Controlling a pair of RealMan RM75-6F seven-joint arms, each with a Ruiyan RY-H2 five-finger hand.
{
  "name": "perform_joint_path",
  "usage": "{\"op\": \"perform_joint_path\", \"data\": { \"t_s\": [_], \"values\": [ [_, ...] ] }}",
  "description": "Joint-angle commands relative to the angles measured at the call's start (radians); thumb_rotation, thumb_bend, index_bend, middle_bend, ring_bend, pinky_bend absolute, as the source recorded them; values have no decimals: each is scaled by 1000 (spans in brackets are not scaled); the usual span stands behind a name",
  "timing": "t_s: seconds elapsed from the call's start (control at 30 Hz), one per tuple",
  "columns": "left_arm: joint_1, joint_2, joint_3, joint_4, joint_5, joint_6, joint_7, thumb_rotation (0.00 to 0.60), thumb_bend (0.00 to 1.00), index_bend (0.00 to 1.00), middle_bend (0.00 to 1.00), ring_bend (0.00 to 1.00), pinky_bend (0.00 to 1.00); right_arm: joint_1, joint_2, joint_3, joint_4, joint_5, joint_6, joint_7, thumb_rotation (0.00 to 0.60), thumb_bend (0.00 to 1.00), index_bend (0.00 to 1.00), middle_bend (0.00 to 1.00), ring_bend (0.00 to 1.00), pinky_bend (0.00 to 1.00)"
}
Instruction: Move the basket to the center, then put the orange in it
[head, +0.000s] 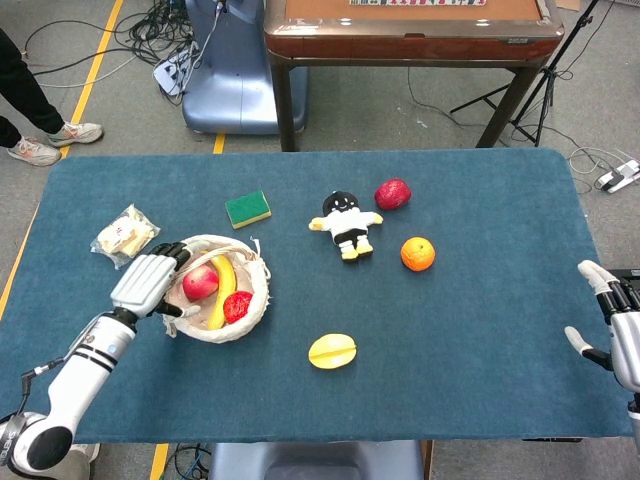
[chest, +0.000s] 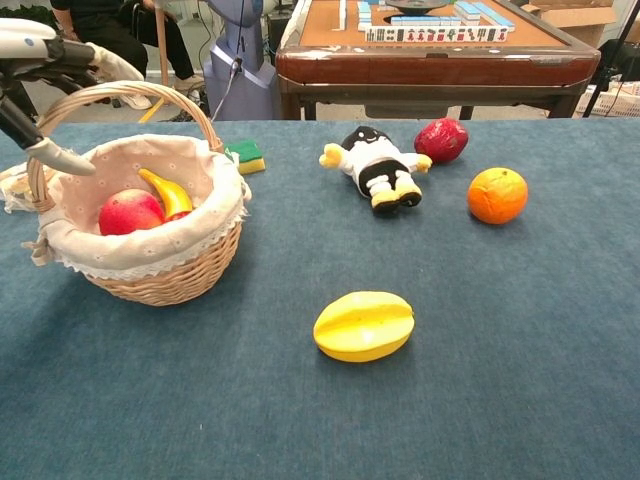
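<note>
Basket (head: 215, 290) sits on the left part of the blue counter (head: 480, 330), not at center. It's wicker with a cloth liner, handle up, holding an apple (chest: 130, 212), a banana (chest: 168, 193) and something red, partly hidden. Left hand (head: 148, 283) is at the basket's left rim beside the handle; fingers (chest: 60, 157) apart, nothing gripped; contact with the handle can't be confirmed. Orange (head: 418, 254) is on the counter right of center, well apart from the basket, untouched. Right hand (head: 618, 330) hangs at the counter's far right edge, fingers spread, holding nothing. Around the orange: plush doll (head: 346, 223) to its left, dark red fruit (head: 392, 193) behind. Yellow starfruit (head: 332, 351) lies near the front edge, between basket and orange. Green sponge (head: 247, 209) is behind the basket, snack bag (head: 124, 236) to its left.
</note>
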Motion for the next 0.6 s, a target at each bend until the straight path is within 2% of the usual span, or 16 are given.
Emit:
{"op": "perform_joint_path", "data": {
  "t_s": [0.03,0.23,0.53,0.6],
  "values": [
    [-63,-10,-10,-3,-89,-35,61,600,129,224,231,245,132,0,-1,-1,2,1,-2,2,600,161,162,206,221,352],
    [-121,-43,-8,13,-179,-27,108,600,125,334,414,388,132,-2,-5,0,12,10,-4,13,600,161,162,206,222,352],
    [-183,-86,24,48,-263,-25,164,600,125,532,677,591,135,3,-12,2,24,21,-16,21,600,161,162,206,221,352],
    [-193,-94,31,54,-272,-23,171,600,125,578,733,637,180,4,-15,1,27,24,-22,23,600,161,162,206,221,352]
  ]
}}
